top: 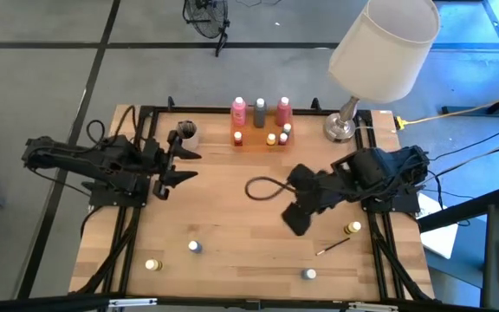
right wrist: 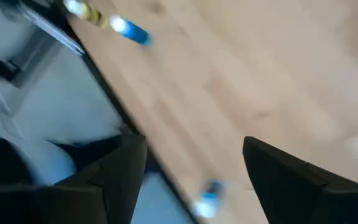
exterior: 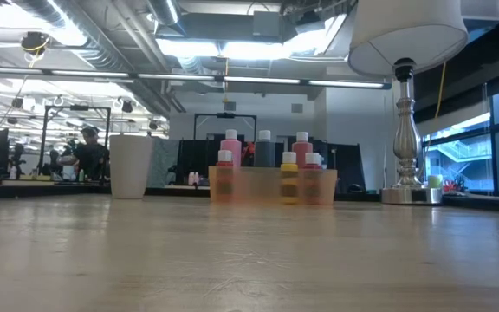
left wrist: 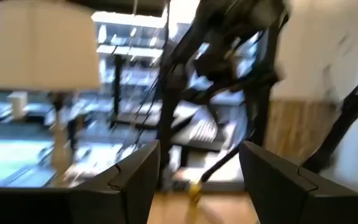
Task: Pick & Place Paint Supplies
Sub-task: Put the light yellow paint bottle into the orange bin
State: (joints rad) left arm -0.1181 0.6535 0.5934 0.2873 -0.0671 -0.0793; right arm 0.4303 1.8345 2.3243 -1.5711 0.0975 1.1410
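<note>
Wooden bench (top: 232, 225) carries lamp (top: 379, 43), cup (top: 186, 133) and tray (top: 260, 137) of bottles (top: 260, 111) (labels unreadable); left end effector (top: 176, 165) and right end effector (top: 294, 217) both spread wide, empty.

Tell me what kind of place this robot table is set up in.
Probably an open lab or workshop. Exposed ceiling ducts and strip lights run overhead, a person sits at a far workstation, and a floor fan stands on bare concrete beyond the wooden table.
</note>
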